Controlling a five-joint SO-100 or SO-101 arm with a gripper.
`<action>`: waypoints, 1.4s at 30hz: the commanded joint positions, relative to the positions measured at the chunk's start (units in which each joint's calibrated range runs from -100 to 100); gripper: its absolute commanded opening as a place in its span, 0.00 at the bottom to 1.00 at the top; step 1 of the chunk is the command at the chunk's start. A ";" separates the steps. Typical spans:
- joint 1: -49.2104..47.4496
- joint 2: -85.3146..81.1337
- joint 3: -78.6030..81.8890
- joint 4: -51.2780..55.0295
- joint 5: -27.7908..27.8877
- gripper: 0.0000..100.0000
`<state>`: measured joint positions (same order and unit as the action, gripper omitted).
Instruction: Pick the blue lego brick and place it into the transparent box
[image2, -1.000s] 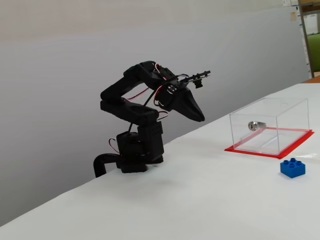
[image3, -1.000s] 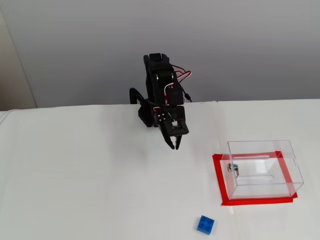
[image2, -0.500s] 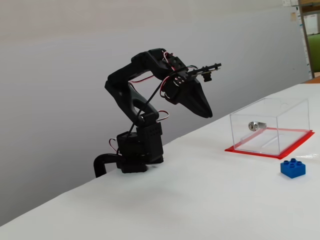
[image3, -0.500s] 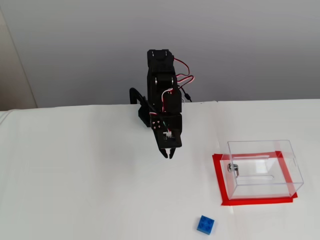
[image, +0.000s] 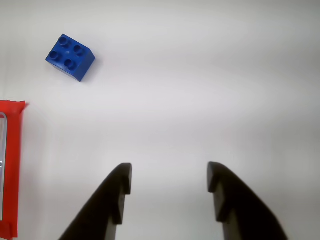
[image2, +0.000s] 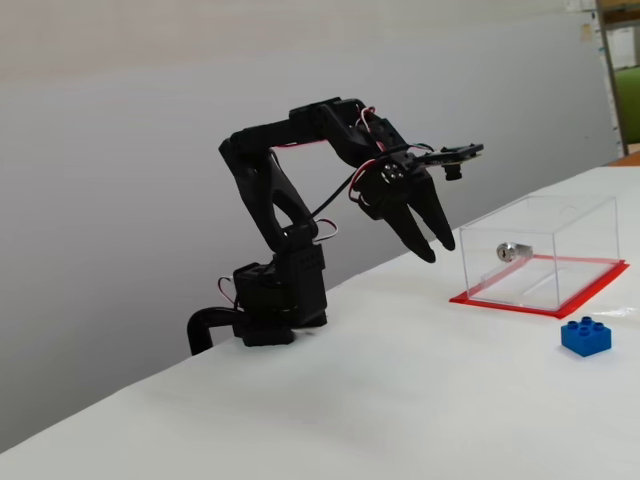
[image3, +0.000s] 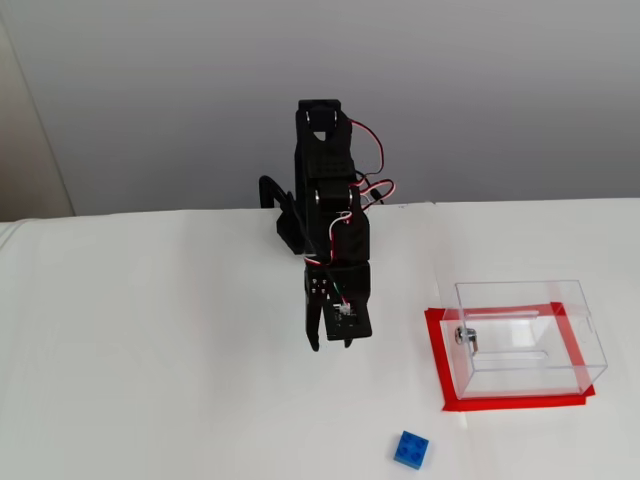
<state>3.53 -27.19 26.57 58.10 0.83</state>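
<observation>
The blue lego brick (image: 70, 57) lies studs up on the white table at the upper left of the wrist view. Both fixed views show it nearer the camera than the box. My gripper (image: 169, 175) is open with nothing between its black fingers. It hangs in the air (image2: 437, 249) (image3: 330, 343), well short of the brick and off to one side of it. The transparent box (image2: 540, 250) (image3: 525, 335) stands on its red base plate (image: 10, 165), with a small silver lock (image3: 465, 337) inside. The box sits beside the brick, apart from it.
The arm's black base (image2: 275, 300) is clamped at the table's back edge, against a grey wall. The white table (image3: 150, 380) stretches bare to the left of the arm in a fixed view.
The arm has stretched forward from its folded pose. Its gripper has swung out over the table toward the brick and has opened.
</observation>
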 joint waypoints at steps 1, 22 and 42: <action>-1.05 4.15 -6.68 -1.27 0.27 0.19; -6.96 21.38 -6.22 -20.85 6.06 0.25; -9.63 24.26 -4.87 -23.81 -6.88 0.26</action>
<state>-6.20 -2.33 23.65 33.42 -0.15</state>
